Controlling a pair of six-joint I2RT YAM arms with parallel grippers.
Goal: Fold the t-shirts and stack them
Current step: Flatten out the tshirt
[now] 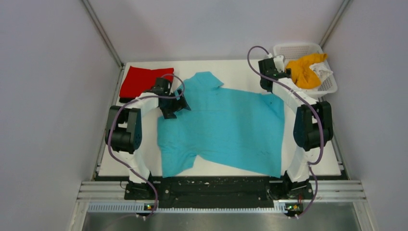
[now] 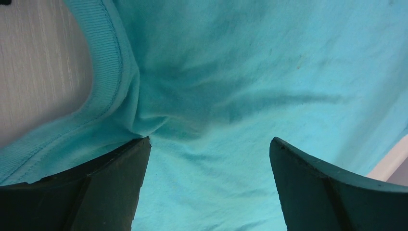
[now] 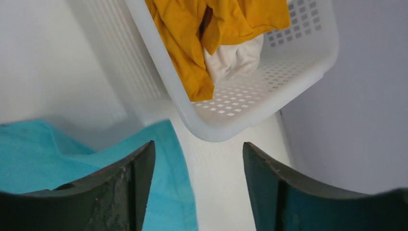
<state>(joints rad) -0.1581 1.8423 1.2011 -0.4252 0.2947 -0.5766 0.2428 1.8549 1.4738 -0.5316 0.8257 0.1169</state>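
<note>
The turquoise collared t-shirt [image 1: 226,125] lies spread flat across the middle of the table, collar toward the left. My left gripper [image 1: 174,107] is open right above its collar. In the left wrist view [image 2: 210,140] the jaws stand wide apart over the turquoise cloth [image 2: 250,72], next to the ribbed collar [image 2: 108,72]. My right gripper [image 1: 270,82] is open and empty at the shirt's back right corner [image 3: 43,149], over bare table [image 3: 198,144]. A folded red t-shirt [image 1: 142,81] lies at the back left. An orange t-shirt [image 1: 305,70] and a white one [image 3: 233,57] sit in the basket.
The white mesh basket [image 1: 298,48] stands at the back right corner, just beyond my right gripper; its rim [image 3: 269,96] is close in the right wrist view. A thin dark edge [image 1: 126,99] shows under the red shirt. Grey walls close in on both sides.
</note>
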